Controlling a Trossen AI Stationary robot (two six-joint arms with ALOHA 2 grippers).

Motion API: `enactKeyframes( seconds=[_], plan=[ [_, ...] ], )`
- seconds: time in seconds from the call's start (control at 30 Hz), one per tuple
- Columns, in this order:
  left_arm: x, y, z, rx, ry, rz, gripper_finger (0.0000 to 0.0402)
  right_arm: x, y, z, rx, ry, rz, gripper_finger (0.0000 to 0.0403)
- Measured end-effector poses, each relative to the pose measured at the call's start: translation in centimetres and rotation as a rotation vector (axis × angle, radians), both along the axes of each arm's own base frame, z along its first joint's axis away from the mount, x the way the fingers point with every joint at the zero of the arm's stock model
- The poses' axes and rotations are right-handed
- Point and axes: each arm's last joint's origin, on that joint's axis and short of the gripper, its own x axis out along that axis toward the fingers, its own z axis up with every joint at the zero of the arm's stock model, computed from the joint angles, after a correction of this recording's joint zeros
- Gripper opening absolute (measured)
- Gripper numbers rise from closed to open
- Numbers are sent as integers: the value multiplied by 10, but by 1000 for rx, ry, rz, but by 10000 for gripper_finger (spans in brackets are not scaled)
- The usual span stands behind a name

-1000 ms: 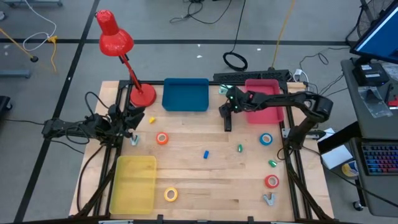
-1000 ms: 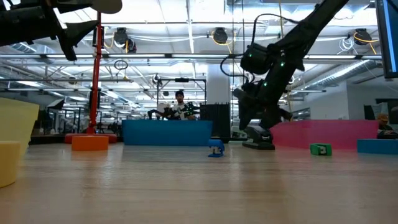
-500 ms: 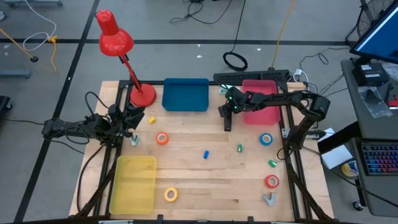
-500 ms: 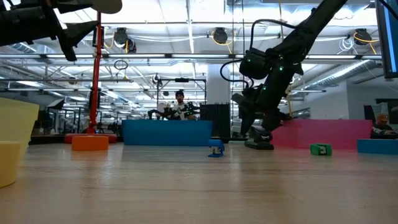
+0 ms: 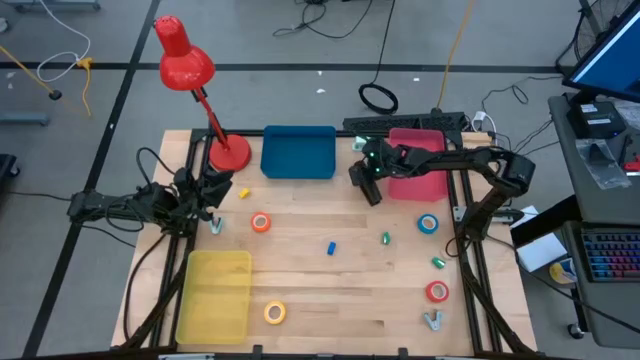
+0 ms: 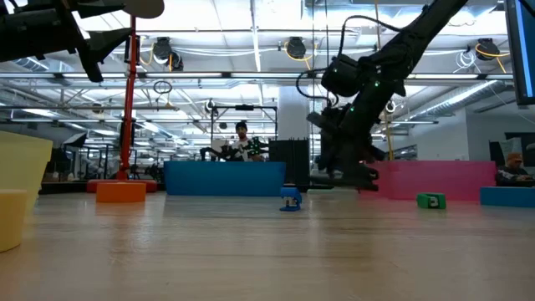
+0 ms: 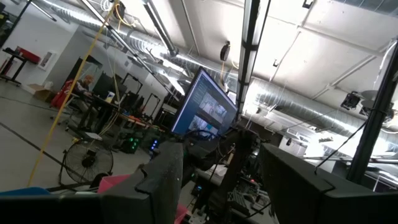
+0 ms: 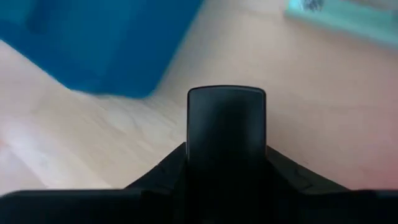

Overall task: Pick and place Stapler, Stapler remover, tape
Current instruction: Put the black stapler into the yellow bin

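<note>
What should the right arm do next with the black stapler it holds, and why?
Probably carry it the short way sideways over the pink bin and open there. The right gripper is shut on the stapler, which hangs clear above the table, and that bin lies right beside it. The left gripper waits near the lamp base.

Black stapler (image 5: 369, 186), red lamp (image 5: 185, 62), blue bin (image 5: 298, 152), pink bin (image 5: 425, 172), yellow bin (image 5: 213, 296)
</note>
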Motion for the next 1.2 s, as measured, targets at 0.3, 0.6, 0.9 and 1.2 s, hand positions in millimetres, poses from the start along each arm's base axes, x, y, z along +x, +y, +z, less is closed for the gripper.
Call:
enactKeyframes(
  seconds=[0.3, 0.6, 0.9, 1.2],
  plan=[
    [0, 0, 0, -7, -1, 5, 212, -17, 10, 58, -130, -158, -37, 124],
    [2, 0, -1, -81, -12, -35, 212, -32, 26, 116, -269, -435, -9, 124],
    [19, -1, -3, -200, 69, -90, 212, -12, 50, 141, -344, -713, 135, 124],
    [56, -8, 36, -131, 177, -92, 212, 4, 70, 143, -439, -773, 263, 124]
  ],
)
